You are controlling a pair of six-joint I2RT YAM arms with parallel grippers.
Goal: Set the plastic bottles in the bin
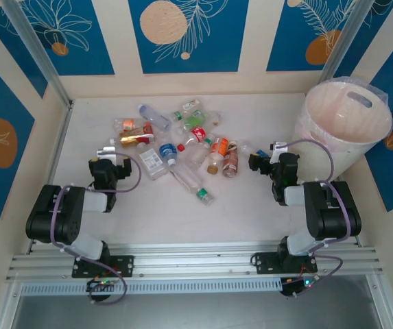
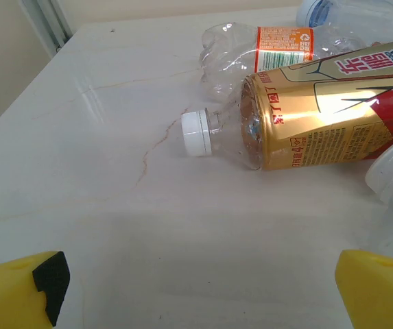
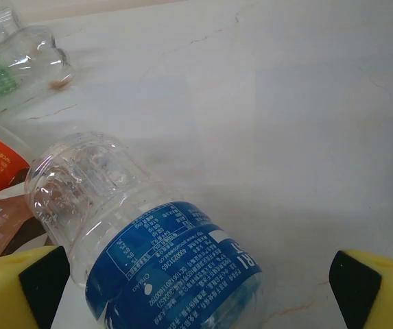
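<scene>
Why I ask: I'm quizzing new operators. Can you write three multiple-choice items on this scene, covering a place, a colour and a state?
1. In the top view, where does the bin stand?
A. at the far right of the table
B. at the far left
C. between the arm bases

2. What colour is the label on the bottle lying in front of the right gripper?
A. purple
B. blue
C. grey

3. How do the grippers stand?
A. both open
B. both shut
C. one shut on a bottle

Answers:
1 A: the bin sits by the right-hand wall, far side.
2 B: the right wrist view shows a blue label.
3 A: the fingers of the left gripper and the right gripper stand wide apart, clamping nothing.
</scene>
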